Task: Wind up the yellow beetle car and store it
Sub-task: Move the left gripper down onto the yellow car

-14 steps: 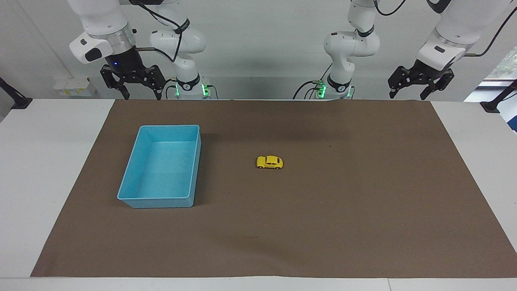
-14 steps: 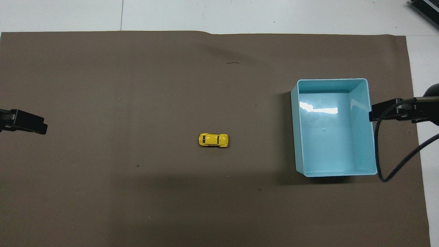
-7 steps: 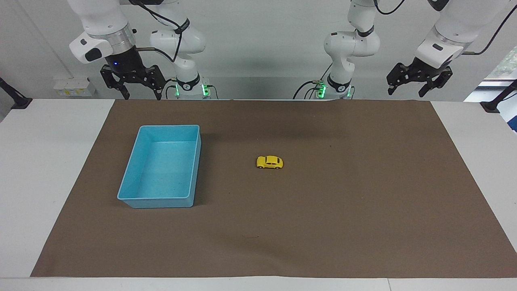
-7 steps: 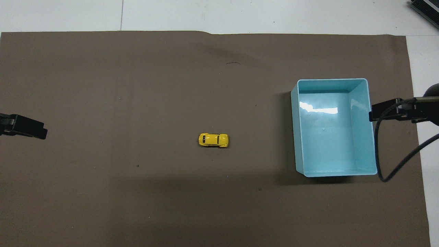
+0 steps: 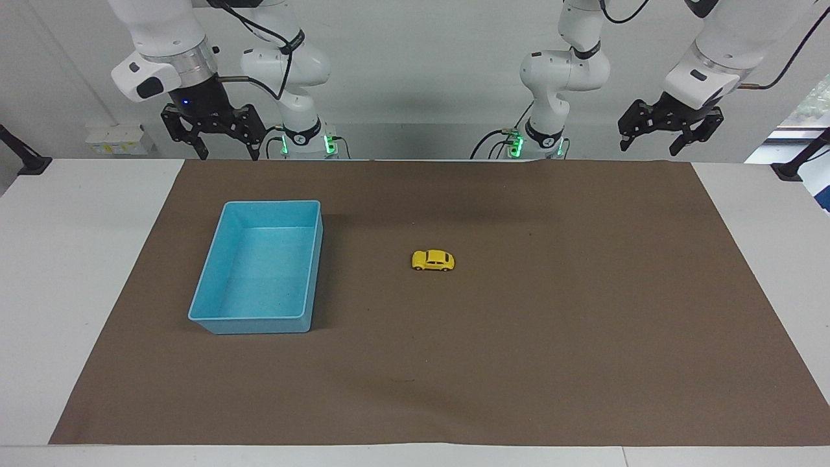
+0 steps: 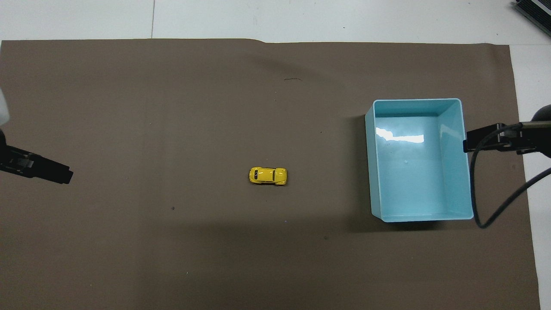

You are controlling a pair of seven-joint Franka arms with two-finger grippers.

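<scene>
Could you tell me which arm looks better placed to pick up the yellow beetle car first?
Probably the left. The yellow beetle car sits mid-mat, untouched. Both grippers hang open, but the left gripper has clear mat toward the car, while the right gripper has the blue bin on its side.

Left gripper drew inward from the left arm's end of the table, toward the middle. Reached further in over the edge of the brown mat in the overhead view, its dark tip lower in that view than a second ago. Jaws spread wide as before.
</scene>
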